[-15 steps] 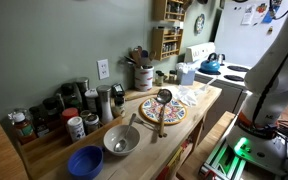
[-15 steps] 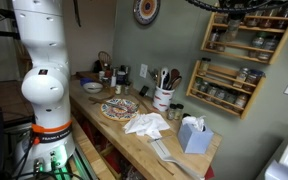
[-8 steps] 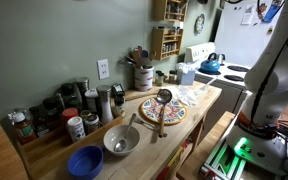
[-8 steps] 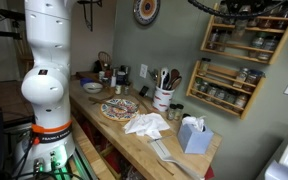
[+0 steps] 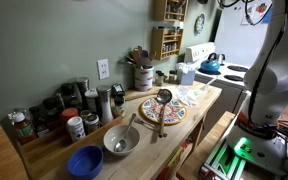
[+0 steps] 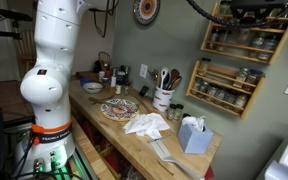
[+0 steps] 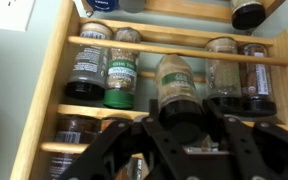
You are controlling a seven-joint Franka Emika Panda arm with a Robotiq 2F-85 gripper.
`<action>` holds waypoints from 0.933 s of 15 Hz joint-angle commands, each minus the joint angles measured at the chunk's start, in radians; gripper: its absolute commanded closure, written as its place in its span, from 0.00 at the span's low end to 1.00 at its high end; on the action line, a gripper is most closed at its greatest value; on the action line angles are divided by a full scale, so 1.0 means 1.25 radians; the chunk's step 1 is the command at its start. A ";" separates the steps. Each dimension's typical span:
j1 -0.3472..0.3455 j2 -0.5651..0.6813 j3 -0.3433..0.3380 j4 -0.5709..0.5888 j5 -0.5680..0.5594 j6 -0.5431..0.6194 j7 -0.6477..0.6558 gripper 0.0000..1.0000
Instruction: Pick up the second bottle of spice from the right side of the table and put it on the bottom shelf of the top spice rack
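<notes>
In the wrist view my gripper (image 7: pixel 182 128) is shut on a spice bottle (image 7: pixel 178 88) with a dark cap and pale label, held upright between the black fingers. It sits right in front of a light wooden wall rack (image 7: pixel 46 100) with several jars behind rails. In an exterior view the gripper (image 6: pixel 250 8) is high up at the top spice rack (image 6: pixel 210 30), above its bottom shelf (image 6: pixel 234 51). The long wooden table (image 6: pixel 119 128) lies far below and also shows in the other exterior view (image 5: pixel 199 108).
A second rack of jars (image 6: pixel 224 88) hangs under the top one. On the table are a utensil crock (image 6: pixel 164 98), a patterned plate (image 5: pixel 162 110), a tissue box (image 6: pixel 195 133), bowls (image 5: pixel 121 140) and several jars (image 5: pixel 64 108). A stove with a blue kettle (image 5: pixel 210 64) stands beyond.
The arm's upper links have shifted sideways in both exterior views while the gripper stays up at the top rack with the bottle in it.
</notes>
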 commanded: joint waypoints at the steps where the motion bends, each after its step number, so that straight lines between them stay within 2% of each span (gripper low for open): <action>1: -0.010 0.046 -0.001 0.059 0.024 0.002 0.027 0.79; 14: -0.014 0.126 -0.003 0.138 0.012 -0.007 0.072 0.79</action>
